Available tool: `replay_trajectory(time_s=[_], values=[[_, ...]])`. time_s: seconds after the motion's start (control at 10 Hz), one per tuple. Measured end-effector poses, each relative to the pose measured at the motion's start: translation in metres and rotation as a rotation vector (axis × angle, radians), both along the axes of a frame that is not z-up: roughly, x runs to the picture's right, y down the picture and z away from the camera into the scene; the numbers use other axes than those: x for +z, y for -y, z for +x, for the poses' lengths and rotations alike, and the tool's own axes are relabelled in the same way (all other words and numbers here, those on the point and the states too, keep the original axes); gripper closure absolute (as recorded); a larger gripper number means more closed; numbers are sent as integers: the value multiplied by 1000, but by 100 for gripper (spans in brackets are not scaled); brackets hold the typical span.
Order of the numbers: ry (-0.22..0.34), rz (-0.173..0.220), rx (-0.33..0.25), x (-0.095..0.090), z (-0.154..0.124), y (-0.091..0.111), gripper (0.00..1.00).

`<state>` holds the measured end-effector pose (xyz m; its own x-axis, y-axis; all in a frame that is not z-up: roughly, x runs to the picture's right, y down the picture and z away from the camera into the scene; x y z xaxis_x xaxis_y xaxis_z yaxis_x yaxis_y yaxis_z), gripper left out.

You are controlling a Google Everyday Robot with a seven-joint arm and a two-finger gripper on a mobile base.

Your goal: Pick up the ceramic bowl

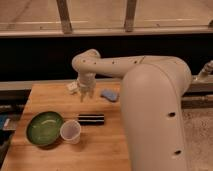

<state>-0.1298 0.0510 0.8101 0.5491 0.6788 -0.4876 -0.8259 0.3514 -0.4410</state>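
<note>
Ceramic bowl (45,127) lies between 7 and 8 o'clock of the gripper (86,93), well apart from it.

The gripper hangs pointing down over the far part of the table (112,145); it is part open. The round green bowl sits at the near left, the white cup (70,131) touching its 3 o'clock side. The reach likely must go down-left, clear of the cup and the black bar (91,119).
</note>
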Motion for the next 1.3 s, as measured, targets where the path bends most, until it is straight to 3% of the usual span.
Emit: replay_trajectory(time_s=[0.3, 0.6, 1.3], values=[[91, -14, -90, -6, -61, -16, 58], [151, -31, -151, -8, -93, -33, 58], [185, -116, -168, 23, -106, -77, 58]])
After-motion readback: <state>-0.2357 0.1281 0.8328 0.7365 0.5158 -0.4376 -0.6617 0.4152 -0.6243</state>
